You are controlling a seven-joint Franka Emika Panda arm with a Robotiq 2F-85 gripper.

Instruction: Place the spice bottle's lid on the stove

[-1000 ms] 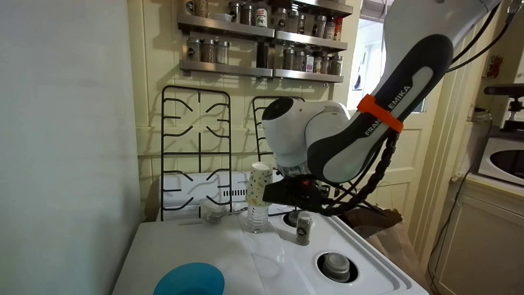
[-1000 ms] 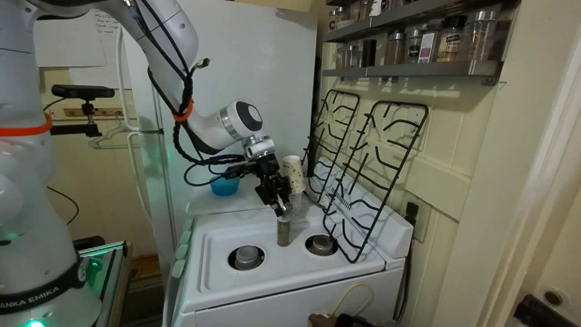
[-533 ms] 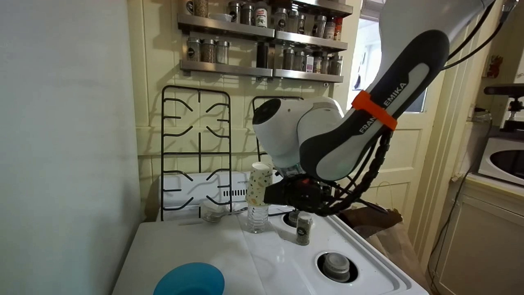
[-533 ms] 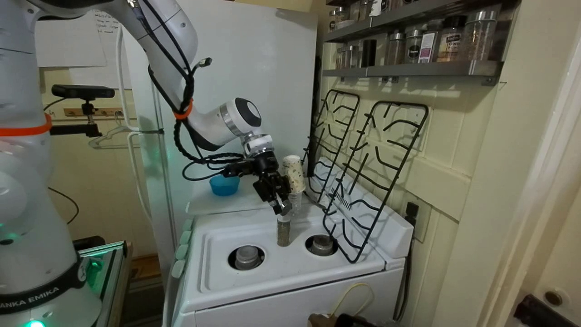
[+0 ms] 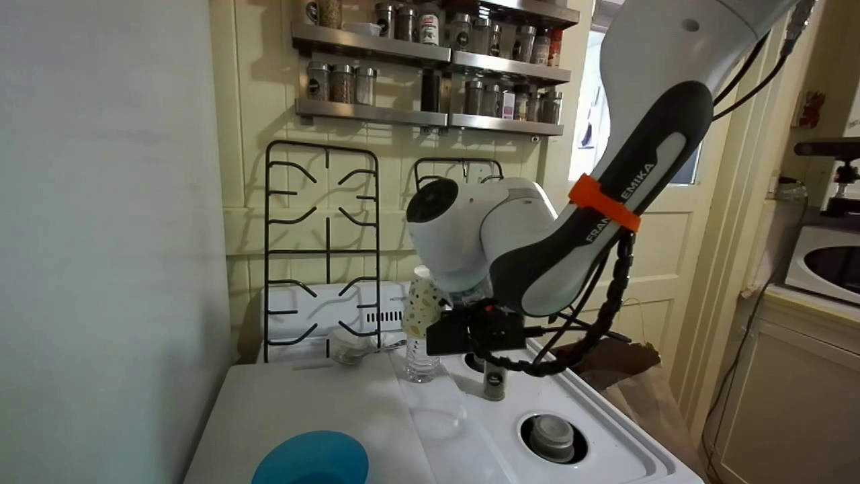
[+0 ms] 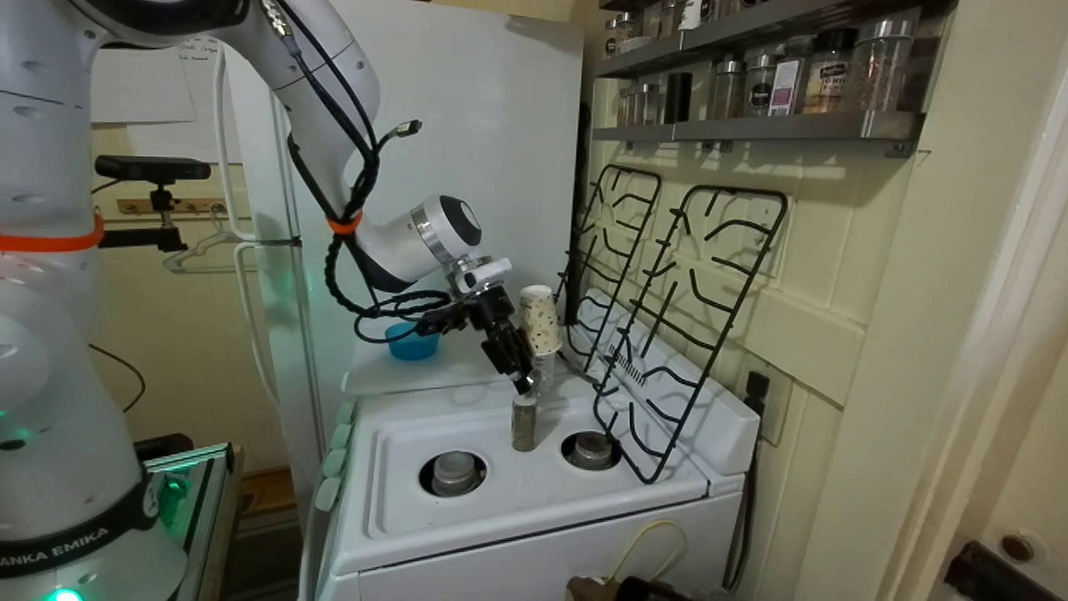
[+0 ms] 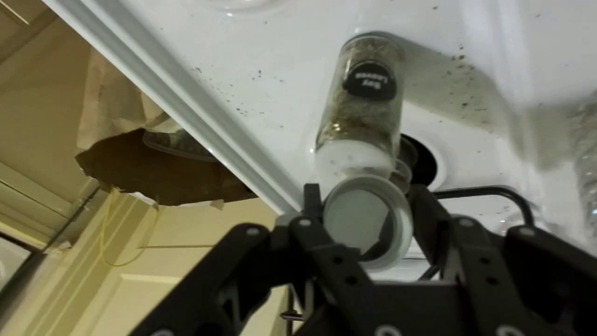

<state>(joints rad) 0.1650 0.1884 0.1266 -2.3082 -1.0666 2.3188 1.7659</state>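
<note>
The spice bottle [image 6: 524,427], clear glass with greyish-brown contents and a black label, stands upright on the white stove [image 6: 501,513]. It also shows in the wrist view [image 7: 361,109], with a whitish top, and partly behind my gripper in an exterior view [image 5: 494,382]. My gripper [image 7: 367,200] is shut on the lid [image 7: 357,221], a round pale grey-silver cap with a flat disc inside its rim. In an exterior view the gripper [image 6: 519,374] and lid [image 6: 527,385] are just above the bottle's top. I cannot tell whether lid and bottle touch.
A speckled cup [image 6: 541,313] sits on a clear plastic bottle [image 5: 421,366] close beside my gripper. A grey burner cap [image 5: 552,437] is at the front. Black grates [image 5: 327,251] lean on the wall. A blue bowl [image 5: 316,460] lies on the stove's other side.
My gripper has moved lower and changed its tilt, with the lid still in its fingers. The spice bottle has shifted very slightly. The speckled cup and plastic bottle sit as before.
</note>
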